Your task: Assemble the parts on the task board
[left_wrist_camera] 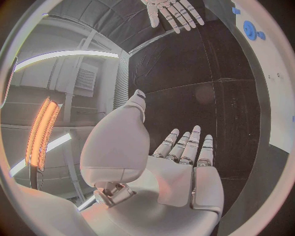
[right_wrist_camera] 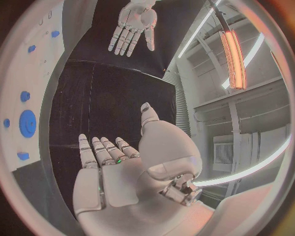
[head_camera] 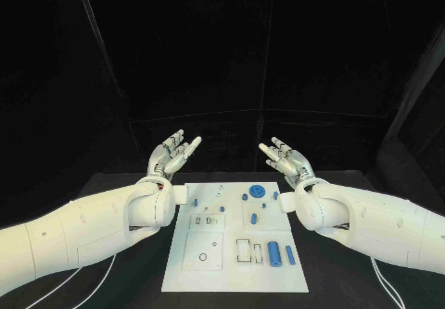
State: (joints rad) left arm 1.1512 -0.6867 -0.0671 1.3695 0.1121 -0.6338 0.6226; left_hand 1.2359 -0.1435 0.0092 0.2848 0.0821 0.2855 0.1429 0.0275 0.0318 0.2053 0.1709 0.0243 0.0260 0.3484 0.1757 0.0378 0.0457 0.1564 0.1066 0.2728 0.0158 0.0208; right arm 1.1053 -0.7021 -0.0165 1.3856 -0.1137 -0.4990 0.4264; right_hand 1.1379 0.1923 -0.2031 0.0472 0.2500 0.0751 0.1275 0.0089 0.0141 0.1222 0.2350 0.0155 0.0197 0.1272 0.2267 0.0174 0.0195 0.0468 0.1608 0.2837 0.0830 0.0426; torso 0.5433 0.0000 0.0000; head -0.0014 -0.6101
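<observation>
A: Blue plastic, by the look of it, is what the parts (head_camera: pixel 274 252) are made of. In the head view they are seen on the white task board (head_camera: pixel 186 277), which lies between the two forearms and nearer the robot than either hand. The left hand (head_camera: pixel 173 152) and the right hand (head_camera: pixel 285 158) are raised beyond the board's far edge, fingers spread, nothing held.

B: Handling estimate?

A: The pieces are judged light, rigid and smooth, so likely slippery. The cylinder is best taken across its round flanks near mid-length; the round disc (head_camera: pixel 256 190) by its rim.

B: Left wrist view?

A: The left hand (left_wrist_camera: pixel 184 172) is shown released, fingers straight and slightly apart, against the black backdrop (left_wrist_camera: pixel 203 113). The board (left_wrist_camera: pixel 270 64) is seen off to the side of the fingers, well apart. The right hand (left_wrist_camera: pixel 173 12) is seen opposite, also spread.

B: Right wrist view?

A: The right hand (right_wrist_camera: pixel 107 169) is likewise loose and holds nothing. The disc (right_wrist_camera: pixel 27 123) and smaller pegs lie on the board (right_wrist_camera: pixel 37 78) beside the fingers, untouched. Assembly is judged not yet begun.
</observation>
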